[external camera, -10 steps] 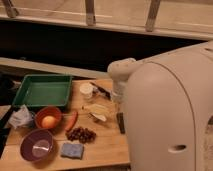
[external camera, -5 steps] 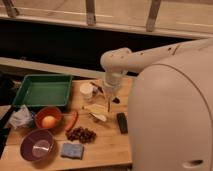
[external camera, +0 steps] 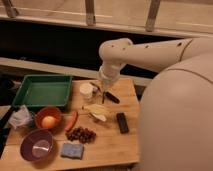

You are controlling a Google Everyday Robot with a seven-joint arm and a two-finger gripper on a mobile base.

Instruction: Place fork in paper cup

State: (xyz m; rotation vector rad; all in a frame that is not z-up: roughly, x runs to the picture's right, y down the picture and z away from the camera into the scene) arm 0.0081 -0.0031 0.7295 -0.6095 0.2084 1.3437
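Fingers (external camera: pixel 103 85) pinched tight together, that was how the gripper (external camera: pixel 102 88) hung, pointing straight down from the bent wrist of the pale arm, high over the wooden table (external camera: pixel 115 150). Right at the fingertips a thin grey sliver slanted off toward the cup side, and I took that for the fork (external camera: pixel 94 86). Whether it was truly clamped or only touching the tips, I could not tell from where I stood. The paper cup (external camera: pixel 86 91) stood upright just beside the fingers, on the side away from the robot's body, mouth open and apparently empty, so the drop was not done. That vertical wrist made sense: a fork hung tines-or-handle down slips into a narrow mouth far easier than one carried flat.

Just on the other side of the fingers lay the black-handled knife (external camera: pixel 111 97), too far below to be nudged. Nearer the onlooker's edge sat a banana peel (external camera: pixel 96 111) and a black block (external camera: pixel 122 123), both well clear. A light cup like that could have tipped from any sideways brush.
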